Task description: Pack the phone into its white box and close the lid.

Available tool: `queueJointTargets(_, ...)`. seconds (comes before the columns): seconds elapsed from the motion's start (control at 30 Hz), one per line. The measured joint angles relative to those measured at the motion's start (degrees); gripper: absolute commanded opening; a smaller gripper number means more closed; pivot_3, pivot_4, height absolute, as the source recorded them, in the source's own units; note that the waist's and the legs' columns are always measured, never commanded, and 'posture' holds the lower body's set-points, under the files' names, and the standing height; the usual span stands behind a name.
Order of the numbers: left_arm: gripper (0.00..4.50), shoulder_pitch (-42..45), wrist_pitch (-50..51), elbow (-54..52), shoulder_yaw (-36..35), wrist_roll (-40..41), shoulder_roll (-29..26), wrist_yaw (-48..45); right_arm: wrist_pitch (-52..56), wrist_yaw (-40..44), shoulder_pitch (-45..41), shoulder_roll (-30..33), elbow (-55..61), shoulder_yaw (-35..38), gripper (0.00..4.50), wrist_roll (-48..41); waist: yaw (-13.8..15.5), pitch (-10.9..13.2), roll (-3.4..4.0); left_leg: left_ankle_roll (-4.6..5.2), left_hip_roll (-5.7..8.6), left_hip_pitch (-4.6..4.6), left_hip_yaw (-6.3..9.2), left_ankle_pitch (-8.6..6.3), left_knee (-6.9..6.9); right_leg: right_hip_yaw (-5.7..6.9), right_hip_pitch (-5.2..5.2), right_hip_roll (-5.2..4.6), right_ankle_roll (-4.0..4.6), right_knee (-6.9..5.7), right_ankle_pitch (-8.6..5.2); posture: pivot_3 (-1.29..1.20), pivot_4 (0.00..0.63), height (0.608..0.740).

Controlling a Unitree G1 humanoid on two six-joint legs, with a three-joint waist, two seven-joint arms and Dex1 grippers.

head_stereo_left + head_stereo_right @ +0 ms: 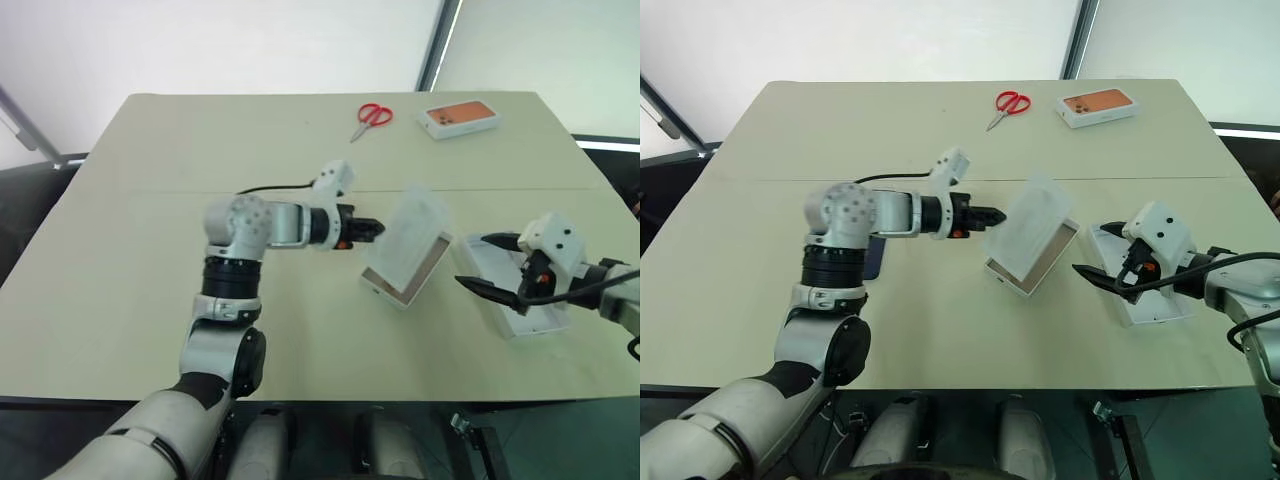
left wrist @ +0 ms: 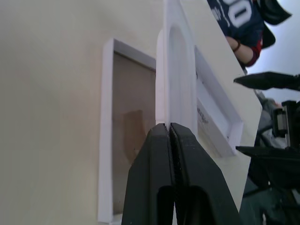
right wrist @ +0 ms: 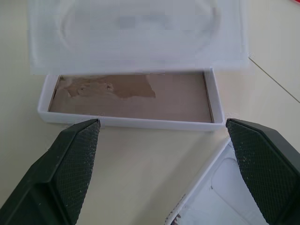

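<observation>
Pinching the moulded insert [image 2: 178, 89] edge-on, left claw [image 2: 169, 129]; white box [image 3: 129, 101] floor bare.

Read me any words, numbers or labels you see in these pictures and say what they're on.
"00": white digits on a person's dark blue shirt, partly cut off.
Small dark print inside the shallow white cardboard lid: too blurred to read.
White box with orange-printed face: no readable text.

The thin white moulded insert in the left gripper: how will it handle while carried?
The thin white moulded insert probably weighs little: the left gripper holds it tilted above the white cardboard tray by one edge alone. Being so thin, it may flex or slip from that narrow pinch.
</observation>
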State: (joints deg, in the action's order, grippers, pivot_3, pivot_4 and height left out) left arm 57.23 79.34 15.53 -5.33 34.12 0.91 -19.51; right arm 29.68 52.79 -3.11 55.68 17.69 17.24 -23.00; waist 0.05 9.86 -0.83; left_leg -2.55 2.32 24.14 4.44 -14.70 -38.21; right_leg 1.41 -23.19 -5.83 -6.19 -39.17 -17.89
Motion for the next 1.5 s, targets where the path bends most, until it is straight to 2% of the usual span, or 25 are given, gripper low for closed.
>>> queueJointTargets(0.1, 0.03, 2.09, -3.12, 5.26, 4.32, -1.62, 0.59, -2.57, 0.03, -1.17, 1.04, -0.62, 1.26, 0.80, 4.50, 0.17, 0.23, 0.00, 0.00, 0.00, -0.01, 0.02, 0.00, 0.00, -0.01, -0.01, 0.00, -0.03, 0.00, 0.01, 0.00, 0.00, 0.150, 0.697)
queueJointTargets(0.3, 0.03, 3.87, -7.78, 10.83, 7.96, -5.11, 1.21, -4.11, 0.81, -3.11, 2.66, -1.45, 3.71, 1.37, 4.50, 0.13, 0.47, 0.00, 0.00, 0.00, -0.03, 0.02, 0.01, 0.00, -0.01, -0.02, 0.01, -0.03, -0.01, 0.03, 0.00, 0.00, 0.150, 0.697)
queueJointTargets(0.73, 0.03, 4.07, -4.43, 9.93, 1.46, -4.71, 0.78, -2.47, 1.42, -4.03, 0.70, -1.75, 3.97, 0.28, 4.50, 0.23, 0.50, 0.00, -0.01, 0.00, -0.03, 0.02, 0.03, 0.00, -0.01, -0.01, 0.01, -0.04, -0.01, 0.02, -0.01, 0.00, 0.150, 0.697)
queueJointTargets(1.17, 0.03, 3.67, -0.98, 8.70, 1.88, -4.90, 2.14, -0.85, 0.75, -4.02, -0.17, -2.44, 2.71, -1.24, 4.50, 0.34, 0.47, 0.00, -0.01, -0.01, -0.03, 0.02, 0.03, 0.01, -0.02, -0.01, 0.01, -0.04, -0.01, 0.02, -0.01, 0.00, 0.150, 0.697)
queueJointTargets(1.27, 0.97, 3.64, -0.94, 8.70, 1.87, -4.91, 2.18, -0.60, 0.70, -4.10, -0.13, -2.60, 2.71, -1.24, 4.50, 0.35, 0.54, 0.00, -0.01, -0.01, -0.03, 0.02, 0.03, 0.01, -0.02, -0.01, 0.01, -0.04, -0.01, 0.02, -0.01, 0.00, 0.150, 0.697)
queueJointTargets(1.4, 2.75, 3.64, -0.76, 8.44, 1.87, -4.90, 2.38, -0.32, 0.51, -4.23, -0.05, -2.83, 2.71, -1.24, 4.50, 0.41, 0.55, 0.00, -0.01, -0.01, -0.03, 0.03, 0.03, 0.01, -0.02, -0.01, 0.01, -0.04, -0.01, 0.02, -0.01, 0.00, 0.150, 0.697)
queueJointTargets(1.5, 4.28, 3.61, -0.32, 7.61, 1.85, -4.89, 2.36, -0.16, 0.37, -4.56, -0.05, -2.91, 2.70, -1.24, 4.50, 0.44, 0.51, 0.00, -0.01, -0.01, -0.03, 0.02, 0.03, 0.01, -0.02, -0.01, 0.01, -0.04, -0.01, 0.02, -0.01, 0.00, 0.150, 0.697)
